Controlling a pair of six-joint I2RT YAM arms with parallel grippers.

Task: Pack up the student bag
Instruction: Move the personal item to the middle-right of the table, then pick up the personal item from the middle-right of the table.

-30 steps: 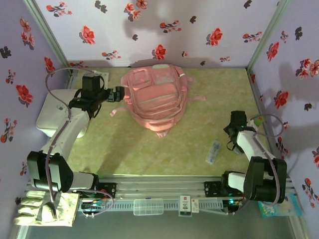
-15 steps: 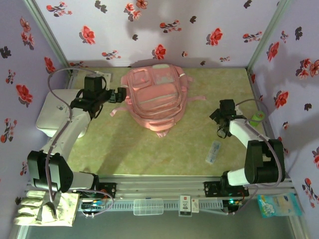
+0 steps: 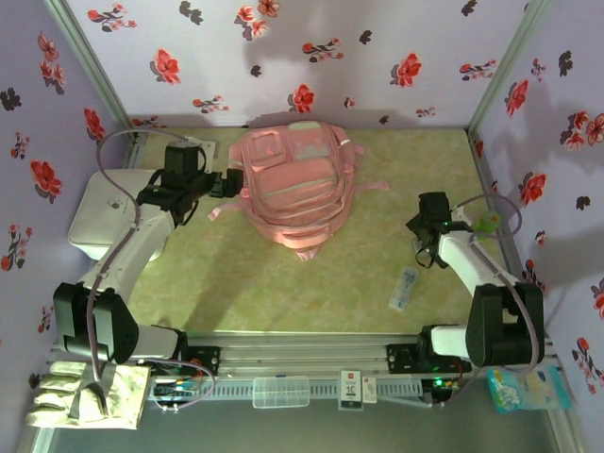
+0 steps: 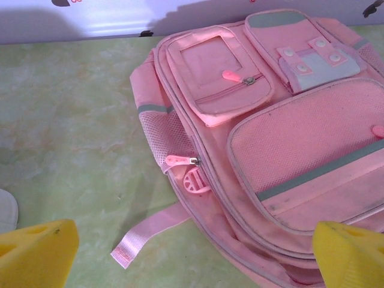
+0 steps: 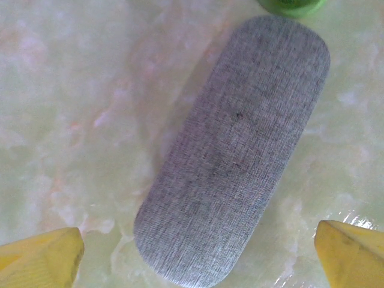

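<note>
The student bag (image 3: pixel 294 193) lies flat on the green table (image 3: pixel 283 283) in the upper middle of the top view, front pockets facing up. The left gripper (image 3: pixel 226 182) sits just beside the bag's left edge, with a white box (image 3: pixel 94 222) further left. In the left wrist view its jaws stand wide apart and hold nothing, the yellow fingertips (image 4: pixel 36 252) sitting in the bottom corners, while the bag (image 4: pixel 270 150) fills the right and centre, with a zip pull (image 4: pixel 180 161) on its side and a loose strap (image 4: pixel 150 234) trailing to the lower left. The right gripper (image 3: pixel 425 247) is at the right of the top view, well apart from the bag. In its wrist view the jaws are also spread wide and grip nothing, and a grey case (image 5: pixel 234 150) lies diagonally on the table between the fingertips (image 5: pixel 351 252), a green object (image 5: pixel 292 5) at the top edge
</note>
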